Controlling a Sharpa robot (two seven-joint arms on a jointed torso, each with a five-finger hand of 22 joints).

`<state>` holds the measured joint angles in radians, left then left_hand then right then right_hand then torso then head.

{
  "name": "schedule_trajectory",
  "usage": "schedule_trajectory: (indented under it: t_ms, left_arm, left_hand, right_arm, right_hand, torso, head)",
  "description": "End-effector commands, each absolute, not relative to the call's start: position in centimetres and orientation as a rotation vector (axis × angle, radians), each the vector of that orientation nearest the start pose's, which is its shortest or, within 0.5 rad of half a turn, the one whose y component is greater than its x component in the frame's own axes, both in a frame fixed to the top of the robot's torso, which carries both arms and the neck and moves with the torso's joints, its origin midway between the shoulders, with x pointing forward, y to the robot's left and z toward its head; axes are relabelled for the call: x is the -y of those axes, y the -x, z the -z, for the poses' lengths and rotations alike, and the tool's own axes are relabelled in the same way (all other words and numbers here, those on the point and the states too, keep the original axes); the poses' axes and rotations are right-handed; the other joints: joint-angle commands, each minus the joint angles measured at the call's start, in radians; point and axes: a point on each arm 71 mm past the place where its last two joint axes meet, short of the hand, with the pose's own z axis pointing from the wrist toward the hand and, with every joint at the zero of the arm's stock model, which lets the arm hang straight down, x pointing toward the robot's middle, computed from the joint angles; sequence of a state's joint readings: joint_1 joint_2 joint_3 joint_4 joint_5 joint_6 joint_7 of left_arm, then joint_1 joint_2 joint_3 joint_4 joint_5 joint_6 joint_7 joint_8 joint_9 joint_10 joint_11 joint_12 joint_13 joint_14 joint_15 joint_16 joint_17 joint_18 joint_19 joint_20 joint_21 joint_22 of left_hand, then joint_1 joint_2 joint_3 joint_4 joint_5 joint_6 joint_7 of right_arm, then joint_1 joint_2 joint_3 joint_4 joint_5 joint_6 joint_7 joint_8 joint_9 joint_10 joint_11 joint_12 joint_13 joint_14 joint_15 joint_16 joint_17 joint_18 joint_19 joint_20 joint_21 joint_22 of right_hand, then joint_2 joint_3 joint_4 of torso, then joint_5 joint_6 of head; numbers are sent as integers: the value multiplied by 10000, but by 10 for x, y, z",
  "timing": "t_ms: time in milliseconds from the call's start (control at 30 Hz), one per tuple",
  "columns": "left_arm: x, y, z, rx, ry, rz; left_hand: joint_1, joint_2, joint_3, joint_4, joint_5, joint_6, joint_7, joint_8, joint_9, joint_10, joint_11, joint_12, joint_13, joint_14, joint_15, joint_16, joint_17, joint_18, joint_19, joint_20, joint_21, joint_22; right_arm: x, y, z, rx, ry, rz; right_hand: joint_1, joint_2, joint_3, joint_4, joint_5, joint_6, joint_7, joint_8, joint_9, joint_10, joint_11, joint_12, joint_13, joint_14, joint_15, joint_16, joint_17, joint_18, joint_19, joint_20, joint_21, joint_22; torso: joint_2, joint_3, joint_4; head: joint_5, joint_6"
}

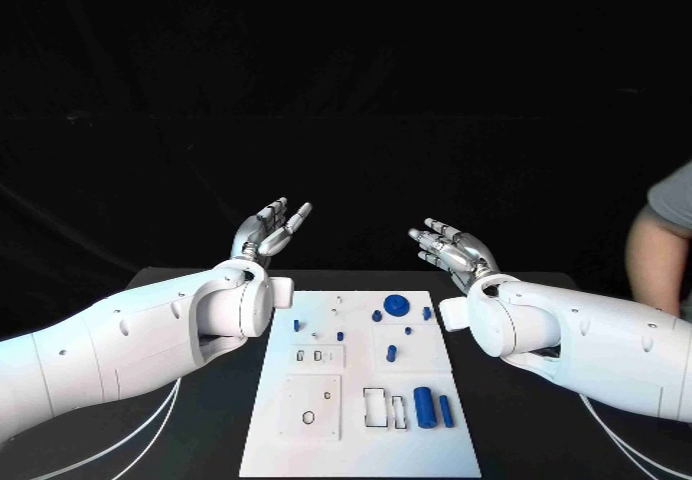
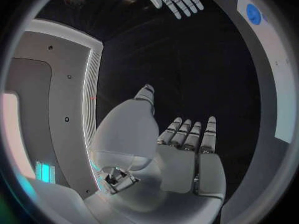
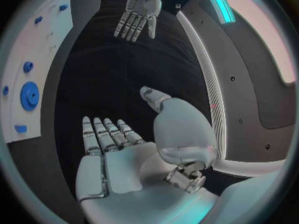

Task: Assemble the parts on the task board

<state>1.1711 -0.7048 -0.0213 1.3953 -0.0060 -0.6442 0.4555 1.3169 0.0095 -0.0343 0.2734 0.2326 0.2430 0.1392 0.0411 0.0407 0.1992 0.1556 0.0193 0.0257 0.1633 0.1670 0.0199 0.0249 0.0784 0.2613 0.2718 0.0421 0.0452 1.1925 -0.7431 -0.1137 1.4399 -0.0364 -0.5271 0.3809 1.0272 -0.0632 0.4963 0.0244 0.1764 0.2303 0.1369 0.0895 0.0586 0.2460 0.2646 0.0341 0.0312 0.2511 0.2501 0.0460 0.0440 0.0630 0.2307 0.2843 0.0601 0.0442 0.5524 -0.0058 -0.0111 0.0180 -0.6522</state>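
Head view gives me a black table (image 1: 195, 290) under a dark room, with the white task board (image 1: 368, 400) lying flat along its middle, a smooth matte rectangular plate. On the board I see small blue parts: a round disc (image 1: 394, 302) near the far edge, a few little pegs (image 1: 376, 316) just beside it, and a thicker blue cylinder (image 1: 424, 405) with a slimmer blue cylinder (image 1: 446, 410) close to the near right corner. Outlined rectangular recesses (image 1: 375, 402) sit just left of those cylinders; I cannot tell whether anything sits in them. A square white panel (image 1: 309, 405) with a small ring mark occupies the near left part of the board.

My left hand (image 1: 271, 232) is raised beyond the far left corner of the board, silver fingers spread, holding nothing. My right hand (image 1: 451, 246) is raised beyond the far right corner, palm facing inward, fingers apart and empty too. Neither touches the board.

From the left wrist, the fingers (image 2: 190, 134) lie straight, side by side.
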Motion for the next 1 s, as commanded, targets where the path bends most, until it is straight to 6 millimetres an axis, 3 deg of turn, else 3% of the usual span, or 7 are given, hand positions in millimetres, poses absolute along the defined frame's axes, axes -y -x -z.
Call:
schedule_trajectory:
  t_ms: [33, 133, 300, 333, 467, 867, 1000]
  left_arm:
    - [-193, -514, 190, -12455, 11313, 13160]
    - [-193, -514, 190, -12455, 11313, 13160]
    - [-193, -514, 190, -12455, 11313, 13160]
    - [-208, -501, 181, -12708, 10776, 13627]
    - [-210, -497, 178, -12831, 10567, 13842]
    - [-215, -476, 165, -13140, 9982, 14747]
    - [-216, -467, 158, -13218, 9882, 15061]
  left_hand:
    - [800, 122, -84, 57, 580, 771, 842, 223, 136, 602, 249, 127, 65, 464, 204, 142, 94, 320, 374, 149, 227, 126]
    - [1101, 181, -173, 6, 620, 1688, 940, 512, 303, 1760, 372, 269, 166, 1513, 245, 403, 260, 528, 1182, 177, 599, 333]
    - [1441, 212, -393, 25, 472, 3422, 1124, 1137, 627, 4054, 554, 519, 304, 4343, 485, 1264, 718, 702, 3079, 190, 1514, 769]
    - [1563, 230, -488, 55, 413, 4266, 1212, 1463, 799, 5534, 652, 793, 399, 5638, 428, 1695, 948, 730, 3573, 151, 1821, 866]
    - [1877, 265, -676, 68, 364, 5232, 1083, 1917, 1032, 6737, 539, 1036, 441, 6824, 113, 2179, 1293, 998, 4352, 97, 2248, 961]
    - [2369, 317, -995, 62, 326, 5875, 764, 2183, 1311, 7864, 299, 1018, 469, 7679, -153, 2302, 1820, 1046, 5156, -88, 2425, 892]
    - [2409, 315, -1045, 76, 321, 5930, 743, 2197, 1347, 7950, 273, 990, 468, 7755, -178, 2306, 1883, 1049, 5232, -110, 2435, 880]
  right_arm:
    - [184, -498, 216, -16166, -10506, -14064]
    - [184, -500, 214, -16623, -10264, -14151]
    - [184, -502, 214, -16865, -10133, -14187]
    - [202, -512, 189, -16310, -3670, -10623]
    - [200, -513, 186, -16821, -2249, -9709]
    - [190, -511, 173, -17111, 1573, -6999]
    - [185, -510, 168, -16799, 2539, -6286]
  right_hand:
    - [1433, -324, 281, -785, 220, 2817, 1618, 1173, 657, 3270, 17, 544, 254, 2800, 9, 741, 506, 442, 1530, 61, 677, 331]
    - [1747, -453, 280, -1092, 278, 4272, 1552, 1750, 944, 5157, -138, 823, 327, 4803, -213, 1246, 837, 667, 3094, 48, 1297, 605]
    - [1980, -622, 254, -1449, 256, 5301, 1349, 2026, 1068, 6208, -367, 779, 340, 5834, -502, 1410, 999, 945, 4723, 22, 1794, 743]
    - [1995, -700, 194, -1532, 222, 5494, 1275, 2043, 1086, 6430, -444, 737, 344, 6169, -605, 1479, 1072, 1042, 5018, 13, 1848, 735]
    - [2013, -773, 65, -1620, 164, 5855, 1125, 2073, 1147, 6909, -599, 710, 364, 6699, -775, 1567, 1232, 1172, 5523, -25, 1904, 704]
    - [1968, -1089, -93, -1650, 86, 6805, 642, 2124, 1615, 8434, -1143, 632, 526, 8704, -1480, 2182, 2409, 1206, 7340, -679, 2463, 882]
    - [1889, -1306, -96, -1548, 86, 7060, 452, 2120, 1900, 8951, -1387, 549, 685, 9755, -1860, 2763, 3232, 1199, 8221, -1075, 3042, 1196]
  torso:
    - [2, -4, -5]
    - [2, -4, -5]
    - [2, -4, -5]
    - [418, -132, 42]
    - [596, -168, 87]
    - [1097, -333, 250]
    - [1300, -416, 309]
  head:
    - [0, 1]
    - [0, 1]
    - [0, 1]
    - [-56, -153]
    - [-94, -113]
    - [-251, -98]
    - [-319, -58]
